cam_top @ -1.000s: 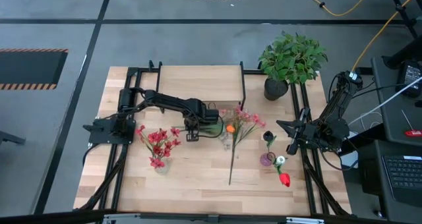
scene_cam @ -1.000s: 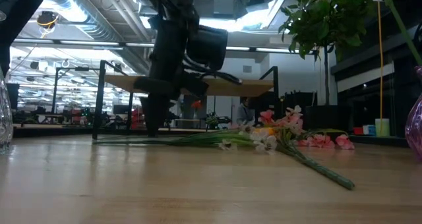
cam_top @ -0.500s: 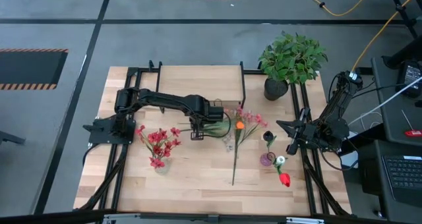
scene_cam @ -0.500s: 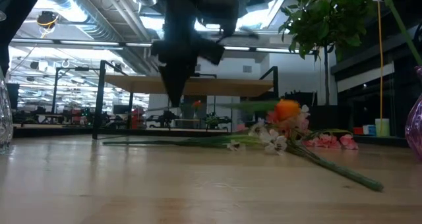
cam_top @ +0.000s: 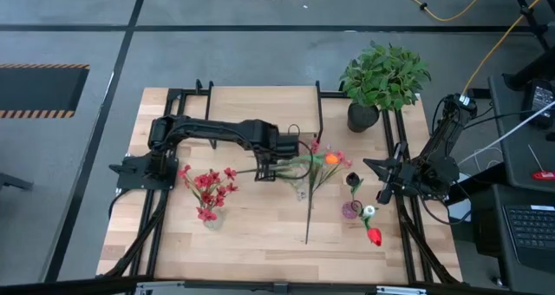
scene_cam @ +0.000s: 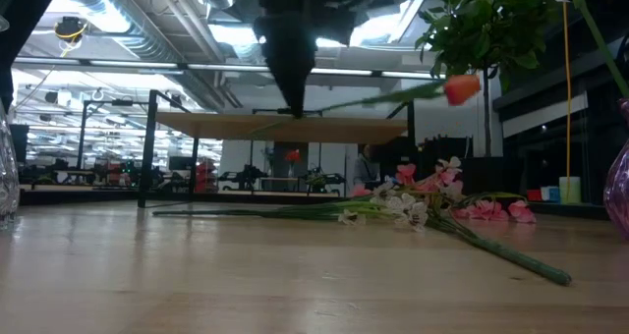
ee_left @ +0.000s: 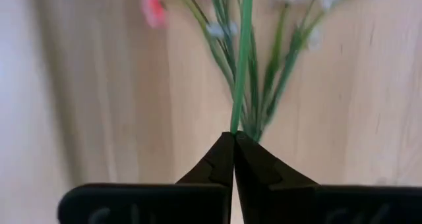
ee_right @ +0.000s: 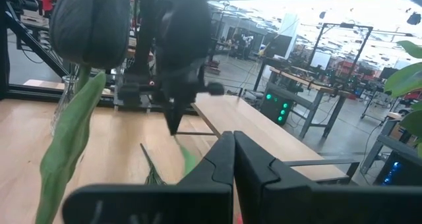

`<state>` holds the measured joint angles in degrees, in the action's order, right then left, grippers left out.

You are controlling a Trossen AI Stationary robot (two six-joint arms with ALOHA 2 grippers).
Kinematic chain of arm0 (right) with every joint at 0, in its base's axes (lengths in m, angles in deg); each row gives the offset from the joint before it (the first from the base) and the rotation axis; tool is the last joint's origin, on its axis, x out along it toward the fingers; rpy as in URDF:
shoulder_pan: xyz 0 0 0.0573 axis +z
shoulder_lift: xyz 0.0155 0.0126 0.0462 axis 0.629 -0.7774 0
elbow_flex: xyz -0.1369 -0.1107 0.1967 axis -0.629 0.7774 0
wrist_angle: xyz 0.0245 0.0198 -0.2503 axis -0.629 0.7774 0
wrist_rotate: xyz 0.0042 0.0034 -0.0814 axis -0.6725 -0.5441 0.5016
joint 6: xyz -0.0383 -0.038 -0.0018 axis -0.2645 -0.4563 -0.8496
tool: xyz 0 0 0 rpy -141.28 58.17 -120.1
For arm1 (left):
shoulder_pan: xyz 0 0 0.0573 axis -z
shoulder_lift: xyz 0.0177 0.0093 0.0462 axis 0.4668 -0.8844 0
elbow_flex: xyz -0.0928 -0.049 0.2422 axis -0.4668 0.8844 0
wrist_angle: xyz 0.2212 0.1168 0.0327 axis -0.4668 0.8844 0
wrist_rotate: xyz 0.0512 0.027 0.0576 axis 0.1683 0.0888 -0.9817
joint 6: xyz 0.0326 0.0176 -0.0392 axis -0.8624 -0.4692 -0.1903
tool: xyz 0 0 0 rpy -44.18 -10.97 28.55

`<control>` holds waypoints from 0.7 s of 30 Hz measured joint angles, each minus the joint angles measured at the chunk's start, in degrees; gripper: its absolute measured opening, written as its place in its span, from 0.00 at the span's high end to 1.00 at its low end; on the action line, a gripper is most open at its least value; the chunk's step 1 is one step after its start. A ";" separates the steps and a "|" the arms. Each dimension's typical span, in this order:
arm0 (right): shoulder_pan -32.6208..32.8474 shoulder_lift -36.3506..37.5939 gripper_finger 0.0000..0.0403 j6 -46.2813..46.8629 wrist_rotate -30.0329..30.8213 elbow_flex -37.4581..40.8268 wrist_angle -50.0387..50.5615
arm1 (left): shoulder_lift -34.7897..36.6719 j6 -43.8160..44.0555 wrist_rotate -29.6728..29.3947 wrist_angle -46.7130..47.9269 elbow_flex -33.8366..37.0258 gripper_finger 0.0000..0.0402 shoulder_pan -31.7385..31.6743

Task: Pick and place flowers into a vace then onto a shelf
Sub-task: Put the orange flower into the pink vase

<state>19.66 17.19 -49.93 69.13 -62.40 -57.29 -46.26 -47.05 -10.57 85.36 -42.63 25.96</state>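
Observation:
My left gripper [cam_top: 264, 172] hangs above the middle of the table, shut on a thin green stem with an orange bloom [cam_top: 332, 158]. The low view shows this flower [scene_cam: 460, 88] lifted clear of the table. Below it, a bunch of pink and white flowers [cam_top: 319, 167] lies flat on the tabletop. The shelf [cam_top: 260, 109], a light board on a black frame, stands at the far edge. A vase with red flowers [cam_top: 208, 193] stands at the left. A purple vase [cam_top: 351, 210] with a dark bloom stands at the right. My right gripper [cam_top: 373, 167] waits shut beside it. My left gripper pinches the green stem [ee_left: 236, 122] between its two fingertips, well back from the bloom, toward the bare end. The fingers come from above, pointing steeply down, and lie across the stem. The flower hangs clear of the table, nearly level, its bloom end slightly higher toward the right.
A bushy potted plant [cam_top: 384, 78] stands at the far right corner. A red bloom [cam_top: 374, 236] and a white one [cam_top: 368, 211] lie near the purple vase. Black frame rails run along both table sides. Bare wood lies along the near edge.
My left gripper has risen from the table and gone a little toward the right edge, still shut. The orange flower has come up out of the bunch and now hangs clear. The pink and white flowers have stayed on the table.

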 joint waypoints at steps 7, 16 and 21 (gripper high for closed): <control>0.00 0.02 0.99 0.00 0.00 0.00 -0.02 | 0.57 -4.75 -0.12 -0.87 -5.95 1.00 -0.18; 0.00 0.02 0.99 0.00 0.00 0.00 -0.04 | 4.39 -10.37 5.91 -12.82 -6.39 1.00 -3.94; 0.00 0.02 0.99 0.00 0.01 0.00 0.14 | 5.90 -13.40 10.55 -23.16 -4.22 1.00 -5.24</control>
<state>19.66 17.21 -49.93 69.14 -62.40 -57.15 -40.36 -60.45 -0.02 62.20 -46.85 20.71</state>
